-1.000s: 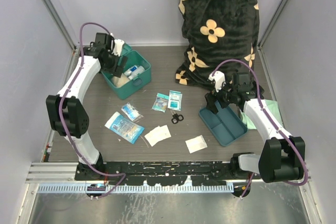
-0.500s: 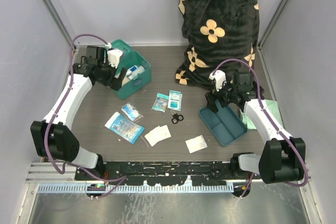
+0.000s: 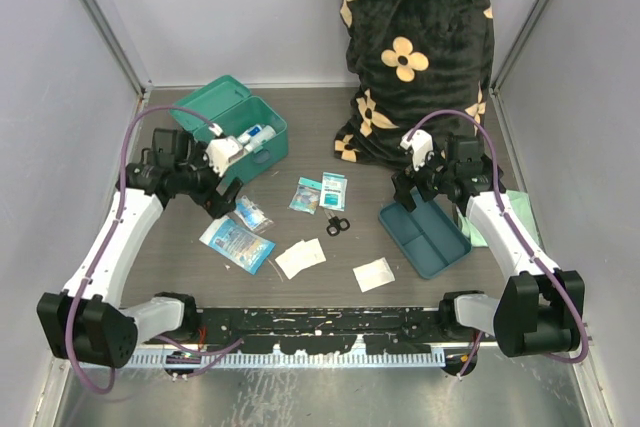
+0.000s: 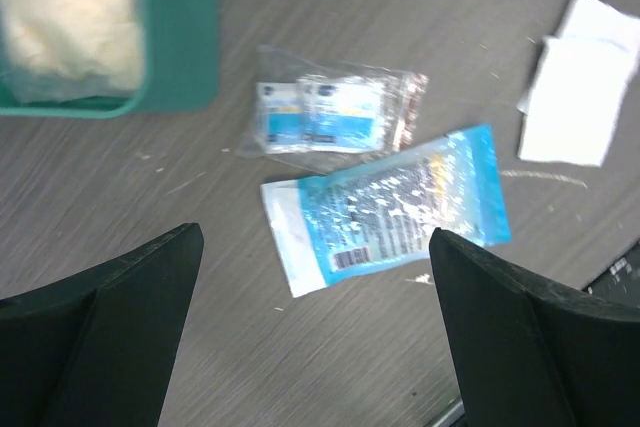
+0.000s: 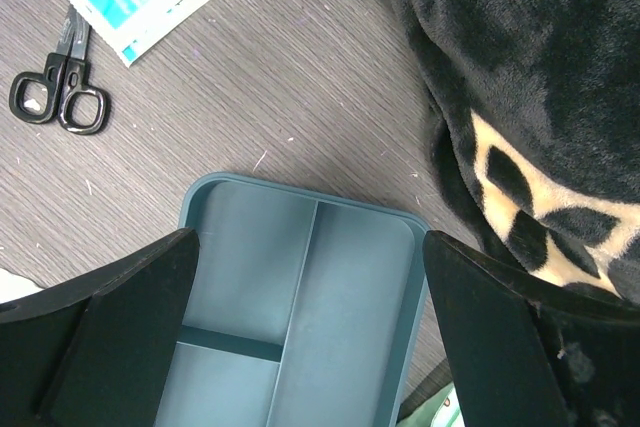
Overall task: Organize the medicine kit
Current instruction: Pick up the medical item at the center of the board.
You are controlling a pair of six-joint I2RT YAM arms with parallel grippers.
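From above, the left gripper (image 3: 217, 203) is hovering near the open medicine kit (image 3: 262, 155) at far left; its spread seems unclear here. The left wrist view is showing wide, empty jaws over a blue packet (image 4: 390, 207). In the right wrist view, the right gripper (image 5: 310, 237) is hanging wide open and empty above a divided tray (image 5: 300, 297), scissors (image 5: 55, 97) lying nearby.

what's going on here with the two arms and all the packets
Two robot arms are sorting a medicine kit, which sits open at the back left with some items already in it. The left gripper is open and empty, hovering over a blue packet and a clear pouch on the table beside the kit. The right gripper, also open and empty, hovers above a divided tray. Loose between them lie scissors, more packets and white pads.
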